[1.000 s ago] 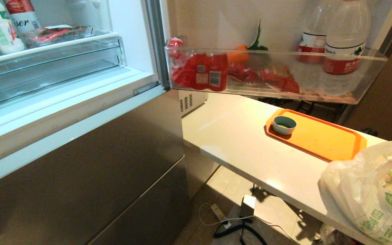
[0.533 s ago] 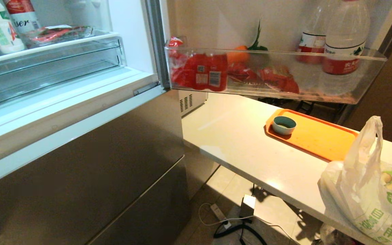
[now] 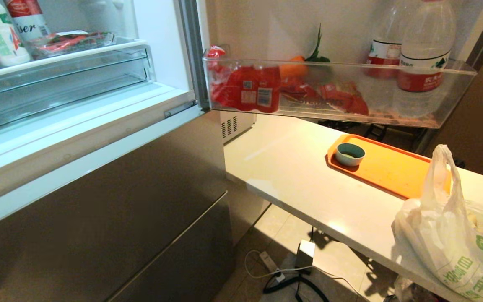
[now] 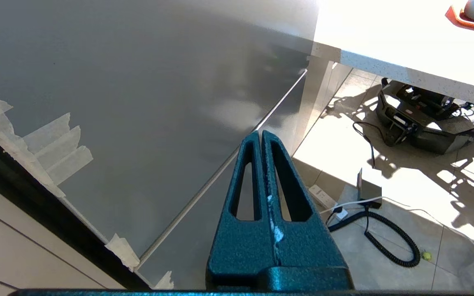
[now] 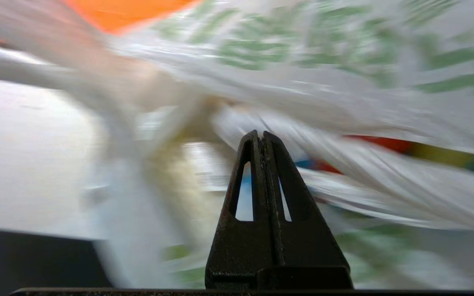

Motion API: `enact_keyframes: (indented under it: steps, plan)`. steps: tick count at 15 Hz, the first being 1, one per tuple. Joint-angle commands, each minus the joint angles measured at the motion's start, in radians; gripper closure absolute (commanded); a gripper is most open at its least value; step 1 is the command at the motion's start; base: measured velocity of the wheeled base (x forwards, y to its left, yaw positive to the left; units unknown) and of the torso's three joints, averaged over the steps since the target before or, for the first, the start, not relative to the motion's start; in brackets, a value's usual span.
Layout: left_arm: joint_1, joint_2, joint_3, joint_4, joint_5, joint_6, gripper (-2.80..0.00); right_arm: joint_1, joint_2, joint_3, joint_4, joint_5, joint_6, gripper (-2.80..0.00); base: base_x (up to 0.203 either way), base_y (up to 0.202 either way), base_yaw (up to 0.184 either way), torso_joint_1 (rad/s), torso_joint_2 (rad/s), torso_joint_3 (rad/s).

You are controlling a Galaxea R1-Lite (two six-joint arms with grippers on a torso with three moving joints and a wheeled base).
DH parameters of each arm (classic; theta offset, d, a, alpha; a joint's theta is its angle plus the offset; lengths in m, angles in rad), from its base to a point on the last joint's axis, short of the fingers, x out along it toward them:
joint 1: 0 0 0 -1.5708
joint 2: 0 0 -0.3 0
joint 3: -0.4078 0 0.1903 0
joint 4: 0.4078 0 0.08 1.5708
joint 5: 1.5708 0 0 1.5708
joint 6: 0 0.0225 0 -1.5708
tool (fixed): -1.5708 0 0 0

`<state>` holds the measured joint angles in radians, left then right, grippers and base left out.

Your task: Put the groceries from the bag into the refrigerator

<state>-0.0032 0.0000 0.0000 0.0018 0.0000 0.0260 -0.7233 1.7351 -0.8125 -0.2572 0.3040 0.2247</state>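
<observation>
I see one bag (image 3: 451, 247), white with green Chinese print, near right on the counter (image 3: 300, 180), one handle sticking up. Right gripper (image 5: 260, 135) is clenched on nothing, its tip at the bag's plastic, view blurred. Left gripper (image 4: 260, 135) is also clenched empty, low by the refrigerator (image 3: 111, 218) front. Beyond the bag: one orange tray (image 3: 392, 167), one small bowl (image 3: 350, 153). Far: door bin (image 3: 455, 100) holds two water bottles (image 3: 426, 46), red labels. A red and white container on the shelf reads "…ser".
</observation>
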Motion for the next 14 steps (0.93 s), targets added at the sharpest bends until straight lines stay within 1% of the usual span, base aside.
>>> enact_keyframes:
  steps: [1, 3, 4, 5, 6, 7, 10, 11, 14]
  plan:
    - [0.0, 0.0, 0.0, 0.0, 0.0, 0.0, 0.0, 0.029, 0.005, 0.001, -0.003, 0.022, 0.111, 0.0, 0.0, 0.0, 0.0, 0.0, 0.0, 0.0]
    - [0.0, 0.0, 0.0, 0.0, 0.0, 0.0, 0.0, 0.041, 0.024, 0.001, -0.006, 0.037, 0.246, 0.0, 0.0, 0.0, 0.0, 0.0, 0.0, 0.0]
    - [0.0, 0.0, 0.0, 0.0, 0.0, 0.0, 0.0, 0.044, 0.037, 0.002, -0.006, 0.049, 0.293, 0.0, 0.0, 0.0, 0.0, 0.0, 0.0, 0.0]
    - [0.0, 0.0, 0.0, 0.0, 0.0, 0.0, 0.0, 0.051, 0.046, 0.001, -0.007, 0.082, 0.341, 0.0, 0.0, 0.0, 0.0, 0.0, 0.0, 0.0]
    - [0.0, 0.0, 0.0, 0.0, 0.0, 0.0, 0.0, 0.051, 0.061, 0.001, -0.007, 0.111, 0.368, 0.0, 0.0, 0.0, 0.0, 0.0, 0.0, 0.0]
    - [0.0, 0.0, 0.0, 0.0, 0.0, 0.0, 0.0, 0.051, 0.075, 0.0, -0.007, 0.138, 0.383, 0.0, 0.0, 0.0, 0.0, 0.0, 0.0, 0.0]
    - [0.0, 0.0, 0.0, 0.0, 0.0, 0.0, 0.0, 0.051, 0.112, -0.004, -0.007, 0.25, 0.429, 0.0, 0.0, 0.0, 0.0, 0.0, 0.0, 0.0]
    - [0.0, 0.0, 0.0, 0.0, 0.0, 0.0, 0.0, 0.051, 0.123, -0.007, -0.009, 0.257, 0.445, 0.0, 0.0, 0.0, 0.0, 0.0, 0.0, 0.0]
    - [0.0, 0.0, 0.0, 0.001, 0.0, 0.0, 0.0, 0.048, 0.178, -0.015, -0.057, 0.256, 0.451, 0.0, 0.0, 0.0, 0.0, 0.0, 0.0, 0.0]
